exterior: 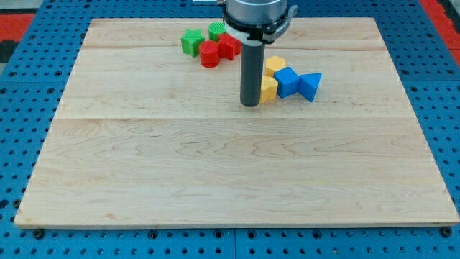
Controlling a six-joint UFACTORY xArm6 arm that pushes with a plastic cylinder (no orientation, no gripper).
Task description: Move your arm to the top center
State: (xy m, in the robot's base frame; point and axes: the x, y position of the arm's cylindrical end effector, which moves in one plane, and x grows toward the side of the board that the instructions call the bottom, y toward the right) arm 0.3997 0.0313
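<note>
My tip (249,105) rests on the wooden board (230,180), a little above its middle. It stands just left of a yellow block (269,88) and seems to touch it. Another yellow block (274,65) lies just above that one. A blue cube (287,81) and a blue triangular block (310,85) sit to the right of the yellow ones. Up and to the left of the tip lie a red cylinder (209,54), a red block (230,46), a green star-like block (191,42) and a green block (216,31), partly hidden by the rod.
The board lies on a blue pegboard table (21,144). A red area (18,18) shows at the view's top left corner and another at the top right. The arm's body (256,14) hangs over the board's top centre.
</note>
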